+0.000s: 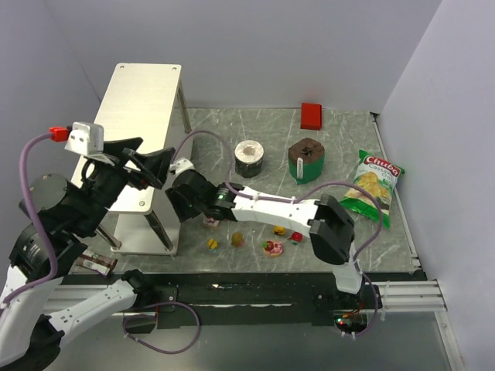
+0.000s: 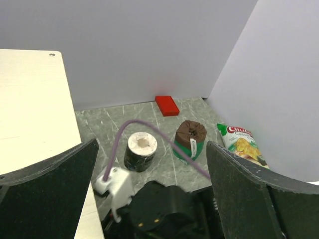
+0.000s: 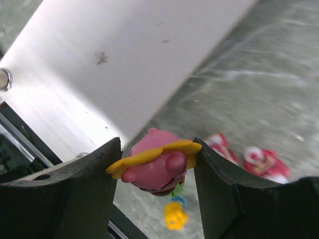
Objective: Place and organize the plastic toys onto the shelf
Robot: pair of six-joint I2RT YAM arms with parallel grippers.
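Beside the shelf, the right gripper pinches a pink toy mid-body. It seems light, hard, slippery; the left gripper is spread wide

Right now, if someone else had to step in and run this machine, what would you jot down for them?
Left gripper: open, empty, above the near end of the shelf.
Right gripper: shut on a pink figurine with a yellow brim, close to the shelf's metal plate.
At least five more toys lie loose on the table near its front edge, among them a yellow figurine and a red figurine.
Done: no toy seen on the shelf top; lower tier partly hidden.
Left: probably set down the held figurine, then fetch the others.
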